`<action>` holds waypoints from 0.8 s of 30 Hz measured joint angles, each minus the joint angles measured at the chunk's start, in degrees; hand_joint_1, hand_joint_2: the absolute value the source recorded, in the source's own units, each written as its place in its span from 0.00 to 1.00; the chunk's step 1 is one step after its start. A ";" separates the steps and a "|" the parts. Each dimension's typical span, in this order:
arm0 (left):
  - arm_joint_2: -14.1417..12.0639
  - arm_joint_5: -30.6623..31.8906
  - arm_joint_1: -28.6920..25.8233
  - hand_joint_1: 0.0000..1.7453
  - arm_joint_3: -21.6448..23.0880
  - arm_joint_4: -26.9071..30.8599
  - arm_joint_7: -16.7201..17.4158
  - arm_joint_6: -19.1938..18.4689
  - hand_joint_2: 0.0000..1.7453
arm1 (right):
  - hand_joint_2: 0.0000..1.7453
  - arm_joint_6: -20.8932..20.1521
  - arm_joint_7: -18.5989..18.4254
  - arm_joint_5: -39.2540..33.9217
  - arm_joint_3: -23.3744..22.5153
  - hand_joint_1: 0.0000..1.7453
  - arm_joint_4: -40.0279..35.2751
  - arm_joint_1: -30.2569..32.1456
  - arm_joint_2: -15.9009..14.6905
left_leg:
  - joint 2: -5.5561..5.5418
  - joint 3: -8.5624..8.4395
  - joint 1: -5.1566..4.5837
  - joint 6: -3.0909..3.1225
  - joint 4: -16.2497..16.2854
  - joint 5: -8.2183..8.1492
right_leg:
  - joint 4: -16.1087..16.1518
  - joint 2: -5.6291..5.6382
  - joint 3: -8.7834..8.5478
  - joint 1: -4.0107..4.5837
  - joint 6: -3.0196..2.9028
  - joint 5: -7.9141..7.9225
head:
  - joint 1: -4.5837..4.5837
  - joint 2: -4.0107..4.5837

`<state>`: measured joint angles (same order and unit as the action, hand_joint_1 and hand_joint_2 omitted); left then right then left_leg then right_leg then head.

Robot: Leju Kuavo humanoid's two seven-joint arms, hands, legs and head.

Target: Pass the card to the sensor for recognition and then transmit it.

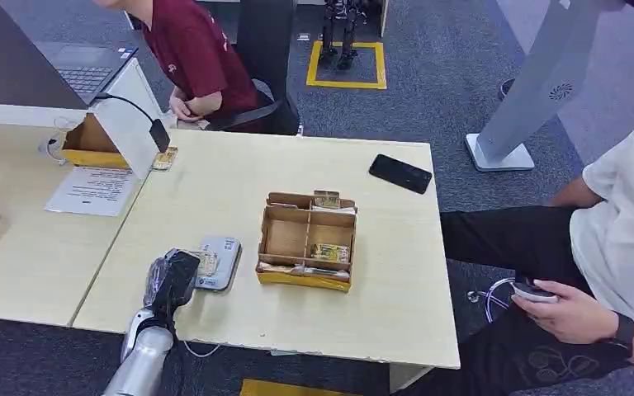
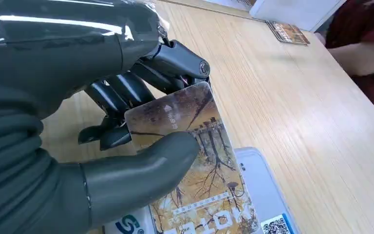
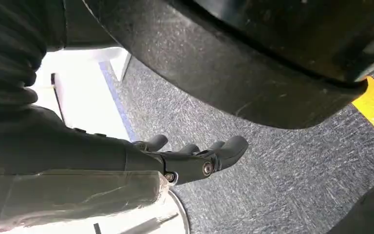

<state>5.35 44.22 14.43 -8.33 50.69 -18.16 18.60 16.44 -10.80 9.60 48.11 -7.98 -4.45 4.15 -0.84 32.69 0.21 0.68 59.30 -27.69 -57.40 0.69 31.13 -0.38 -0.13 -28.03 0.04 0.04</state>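
Note:
My left hand (image 1: 173,279) pinches a card (image 2: 195,161) printed with bare trees on a golden ground, thumb (image 2: 141,170) on its face and dark fingers behind it. The card lies flat just over the grey sensor pad (image 1: 221,262), whose pale top and QR sticker show under it in the left wrist view (image 2: 263,195). The pad sits near the table's front edge, left of a cardboard box (image 1: 307,241). My right hand (image 3: 195,158) hangs over grey carpet with its fingers loosely extended and nothing in them.
The divided cardboard box holds more cards. A black phone (image 1: 400,173) lies at the back right of the table (image 1: 215,177). One person (image 1: 194,58) sits behind the table, another (image 1: 619,239) sits at the right holding a device. A white stand (image 1: 537,91) rises beyond.

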 joint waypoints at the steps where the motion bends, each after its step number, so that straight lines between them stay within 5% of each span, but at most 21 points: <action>1: 0.00 0.00 0.05 1.00 0.00 -0.17 0.00 0.02 1.00 | 1.00 0.00 0.00 0.00 0.07 0.00 0.00 0.00 0.00 | 0.00 -0.02 0.00 0.00 0.00 0.00 | 0.00 0.00 -0.01 0.00 0.00 0.00 | -0.02 0.00; 10: -0.11 2.49 0.35 1.00 -0.07 -1.18 -0.02 2.08 1.00 | 1.00 -0.04 0.09 -0.04 0.44 0.00 0.02 -0.05 0.00 | 0.00 -0.03 0.00 0.00 0.00 0.00 | 0.00 -0.01 -0.04 0.00 -0.01 0.04 | 0.00 0.00; 17: -0.13 -1.82 0.35 1.00 -2.16 -1.29 -2.73 -1.67 1.00 | 1.00 0.13 0.17 -0.02 1.14 0.00 0.04 -0.09 -0.02 | 0.00 -0.03 0.00 0.00 0.00 0.00 | 0.00 -0.01 -0.04 0.00 -0.01 0.04 | 0.00 0.00; 19: -0.13 -6.07 0.17 1.00 -2.91 -1.29 -4.66 -5.80 1.00 | 1.00 0.11 0.20 0.00 1.40 0.00 0.09 -0.11 -0.02 | 0.00 -0.01 0.00 0.00 -0.01 0.00 | 0.00 -0.01 -0.04 0.00 -0.01 0.04 | 0.00 0.00; 24: -0.63 -31.58 -1.63 1.00 -8.55 0.24 -7.63 -26.65 1.00 | 1.00 -0.09 0.37 0.02 2.18 0.00 0.24 -0.12 -0.28 | 0.01 0.01 0.00 -0.03 -0.03 0.03 | -0.01 0.01 0.02 0.00 -0.01 0.04 | -0.02 0.00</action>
<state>4.72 12.64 12.80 -16.88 50.93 -25.79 -8.05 16.35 -10.43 9.62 50.29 -7.74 -4.58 3.87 -0.83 32.69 0.22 0.65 59.27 -27.67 -57.41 0.70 31.15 -0.38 -0.15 -27.99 0.02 0.04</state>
